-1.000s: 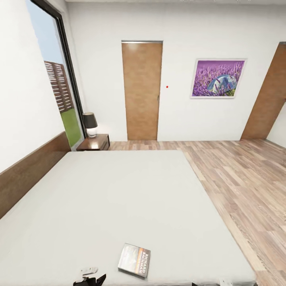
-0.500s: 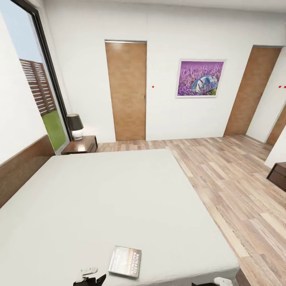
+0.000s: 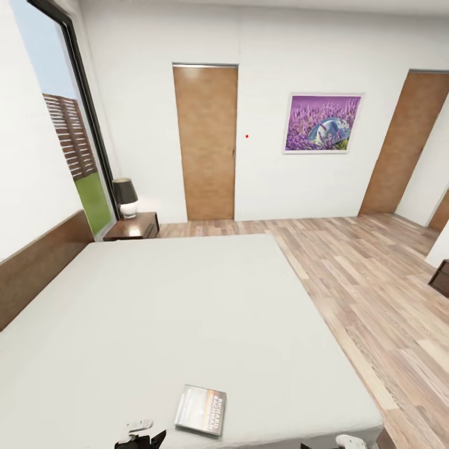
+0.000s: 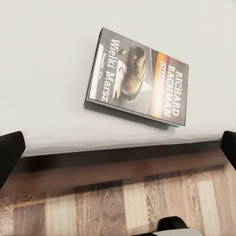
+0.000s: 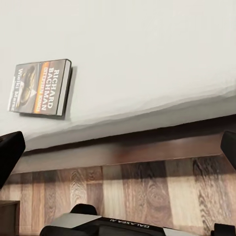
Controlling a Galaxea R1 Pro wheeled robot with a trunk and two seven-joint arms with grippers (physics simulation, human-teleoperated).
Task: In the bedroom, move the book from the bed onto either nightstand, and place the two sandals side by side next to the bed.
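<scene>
the book [image 3: 201, 410] lies flat and untouched on the bed [image 3: 187, 312] near its side edge, a thin dark paperback with an orange band and white "richard bachman" lettering. to lift it well, i judge my left tool [image 4: 118, 147] should come down over the cover's short span and pinch across it squarely before carrying it to the nightstand [image 3: 133, 227] by the headboard. both my left tool and my right tool [image 5: 118, 147] stand apart, clamped on nothing.
</scene>
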